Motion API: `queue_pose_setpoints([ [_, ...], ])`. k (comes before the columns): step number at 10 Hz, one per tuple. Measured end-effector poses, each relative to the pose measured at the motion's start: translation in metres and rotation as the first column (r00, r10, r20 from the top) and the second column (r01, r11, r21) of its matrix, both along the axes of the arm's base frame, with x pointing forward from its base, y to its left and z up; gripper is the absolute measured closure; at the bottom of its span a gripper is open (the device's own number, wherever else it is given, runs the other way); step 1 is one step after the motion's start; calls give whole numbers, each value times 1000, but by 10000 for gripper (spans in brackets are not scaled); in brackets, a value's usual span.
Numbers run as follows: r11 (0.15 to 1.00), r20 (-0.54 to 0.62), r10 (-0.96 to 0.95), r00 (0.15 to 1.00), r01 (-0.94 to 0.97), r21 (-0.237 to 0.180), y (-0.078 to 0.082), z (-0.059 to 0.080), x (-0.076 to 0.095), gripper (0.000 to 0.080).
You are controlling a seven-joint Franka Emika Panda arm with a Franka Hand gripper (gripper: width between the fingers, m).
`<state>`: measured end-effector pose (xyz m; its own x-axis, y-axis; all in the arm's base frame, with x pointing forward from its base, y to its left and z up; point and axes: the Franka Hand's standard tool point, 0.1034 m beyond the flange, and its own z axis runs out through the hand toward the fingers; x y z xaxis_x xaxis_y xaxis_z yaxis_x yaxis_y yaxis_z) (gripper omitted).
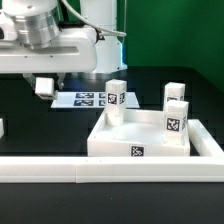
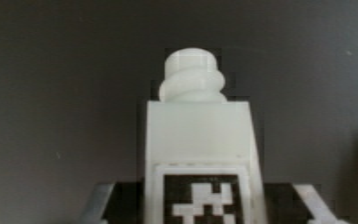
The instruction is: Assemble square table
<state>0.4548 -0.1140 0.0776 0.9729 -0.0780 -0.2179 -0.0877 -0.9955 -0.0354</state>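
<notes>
**Inspector:** Report the state of your claw.

**Arm:** My gripper (image 1: 43,86) is clamped on a table leg (image 2: 201,130). The wrist view shows the leg standing out from between my fingers (image 2: 114,197), tag nearest the claw and threaded stud at the far end. I hang clear above the black table (image 1: 30,110), with nothing touching the leg but me.

**Inspector:** Location of the tabletop?

**Arm:** The square tabletop (image 1: 140,140) lies well apart from the claw, toward the exterior view's right and lower, against the white rail fence (image 1: 100,172). Three legs already stand at its corners: one at the back (image 1: 116,97), two more (image 1: 175,115) close together. The marker board (image 1: 85,99) lies flat just beyond the claw.

**Inspector:** Step in hand?

**Arm:** I judge this the fourth leg, in carriage. The next move calls for bringing the stud over the remaining corner socket, lowering squarely, then turning it in. A tilted entry risks cross-threading.
</notes>
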Motion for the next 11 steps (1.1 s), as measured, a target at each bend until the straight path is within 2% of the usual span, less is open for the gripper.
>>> queue_pose_setpoints([
  [2, 1000, 121, 6, 993, -2, -31, -4, 9, 10, 514],
  [5, 993, 311, 37, 950, 1, -122, -19, 6, 8, 514],
  [6, 990, 332, 45, 942, 2, -138, -20, 5, 7, 514],
  [8, 993, 344, 19, 939, 23, -118, -5, 8, 17, 514],
  [11, 995, 397, 38, 917, 3, -104, 26, 23, 48, 514],
])
